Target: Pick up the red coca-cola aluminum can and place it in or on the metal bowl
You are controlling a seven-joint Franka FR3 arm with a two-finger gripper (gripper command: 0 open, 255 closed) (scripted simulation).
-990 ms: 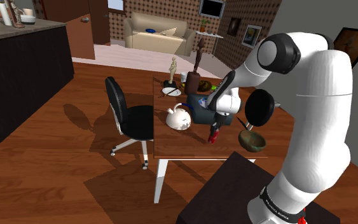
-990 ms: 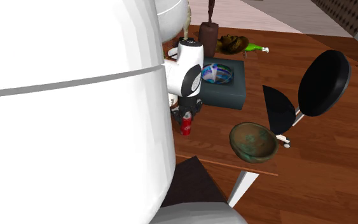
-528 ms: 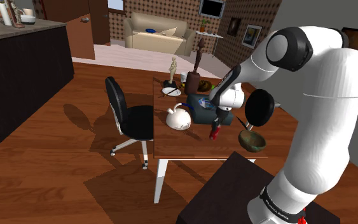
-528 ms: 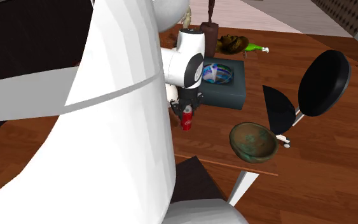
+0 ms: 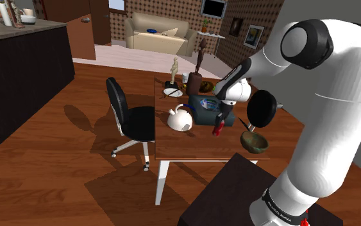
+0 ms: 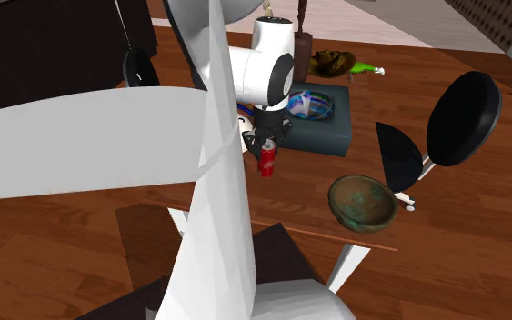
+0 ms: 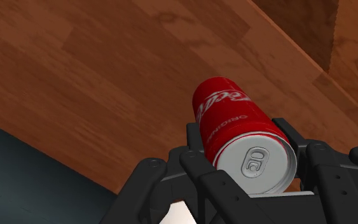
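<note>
1. Red can (image 7: pixel 241 130) clasped between the closed black fingers (image 7: pixel 295 137), top end toward the wrist camera, apparently lifted just off the wooden table (image 5: pixel 179 146).
2. Step in hand, by my reading: carry. Next: travel toward the shoulder view's right until over the bowl (image 6: pixel 362 202), then lower and release.
3. Bowl: greenish-brown, empty, near the table edge, apart from the can.

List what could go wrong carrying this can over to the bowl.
The gripper clasps the red cola can near its top end, so it may swing or slip.
The greenish round bowl sits close to the wooden table edge; a hard drop might knock it off.
The black office chair beside it could be bumped.
</note>
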